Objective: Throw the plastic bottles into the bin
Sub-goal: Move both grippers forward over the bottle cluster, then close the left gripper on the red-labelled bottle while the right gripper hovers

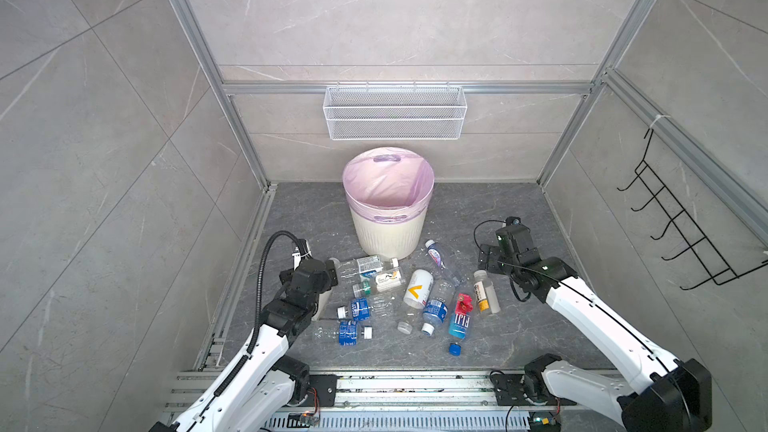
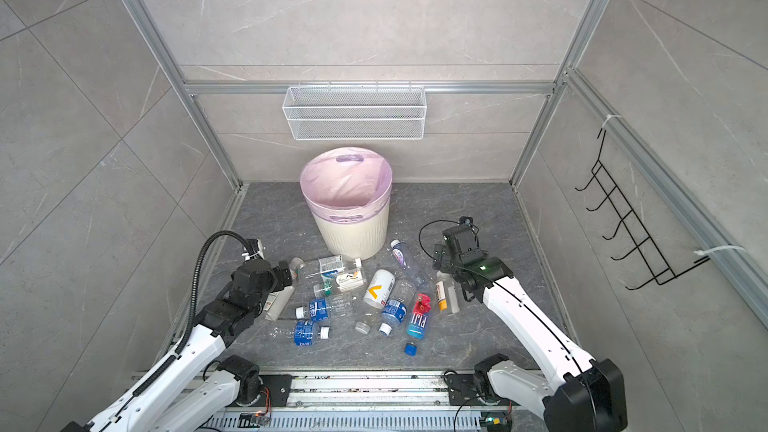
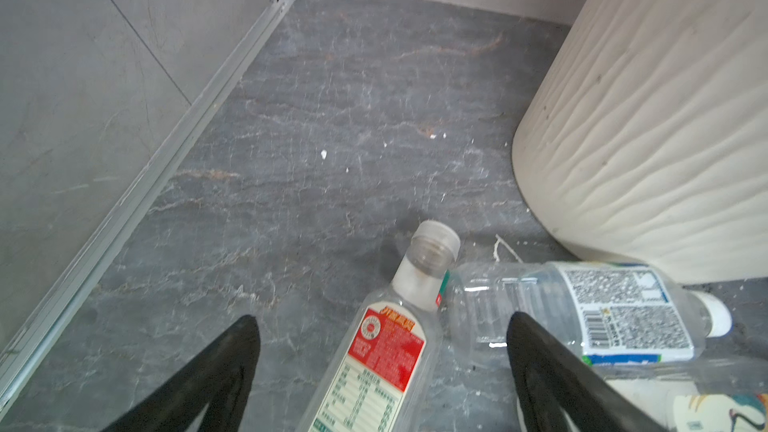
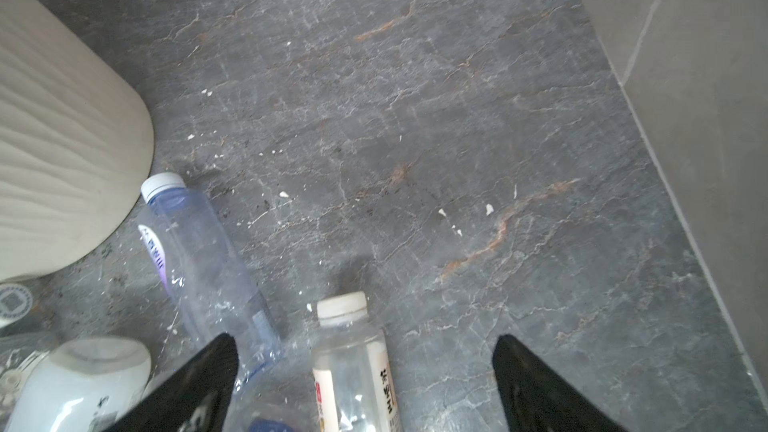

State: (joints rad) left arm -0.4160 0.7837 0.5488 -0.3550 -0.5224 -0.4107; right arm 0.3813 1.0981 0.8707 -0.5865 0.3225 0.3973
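Lower half of the red-label bottle (image 3: 376, 367) cut off at my left hand (image 3: 382, 317), bin (image 3: 648, 118) rim out of frame, label print blurred.

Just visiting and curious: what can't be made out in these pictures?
- Bin bottom: both top views, hidden behind its near rim and pink bag.
- Red-label bottle: left wrist view, base cut off by the edge.
- Cream-capped bottle: right wrist view, lower half cut off.
- Blue-label bottle: both top views, print too small to read.
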